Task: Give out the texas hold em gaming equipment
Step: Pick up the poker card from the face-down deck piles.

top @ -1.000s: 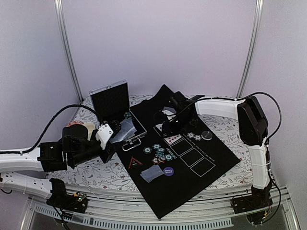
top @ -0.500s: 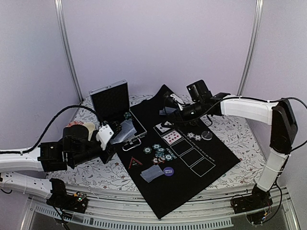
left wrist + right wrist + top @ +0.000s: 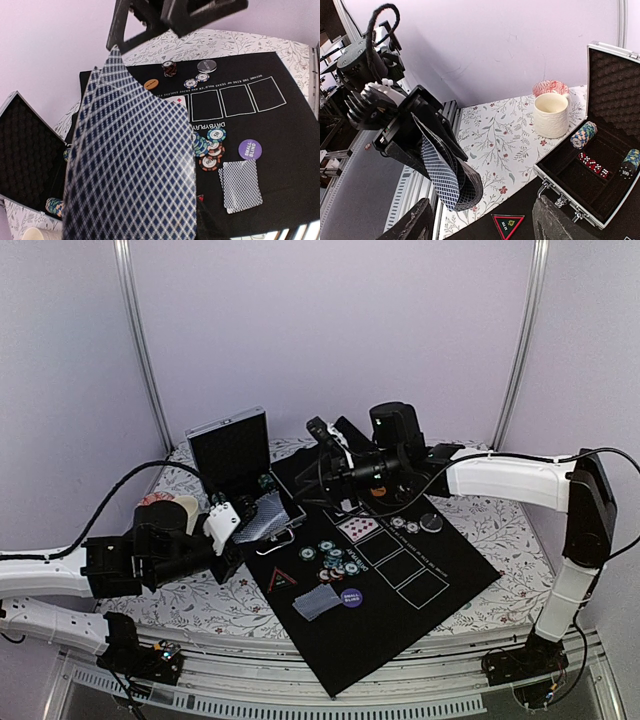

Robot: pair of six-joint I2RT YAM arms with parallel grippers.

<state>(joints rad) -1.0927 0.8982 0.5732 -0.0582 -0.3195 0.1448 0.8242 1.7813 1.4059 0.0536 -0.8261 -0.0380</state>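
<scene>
- Between my left gripper's (image 3: 240, 528) shut jaws sits a fan of blue-diamond-backed playing cards (image 3: 135, 165), held over the floral tablecloth (image 3: 200, 605) just off the black mat's (image 3: 390, 630) near-left edge.
- My right gripper (image 3: 326, 455) hangs above the mat's far end, spread wide, with nothing between its jaws.
- Ahead of the left gripper lie a heap of poker chips (image 3: 210, 147), a purple small-blind button (image 3: 249, 148) and a small face-down card pile (image 3: 241, 192).
- Beside that gripper a silver case (image 3: 232, 445) stands open, with chips on its black lining.
- Pale lilac walls (image 3: 330, 330) and metal uprights (image 3: 140, 340) enclose the table.
</scene>
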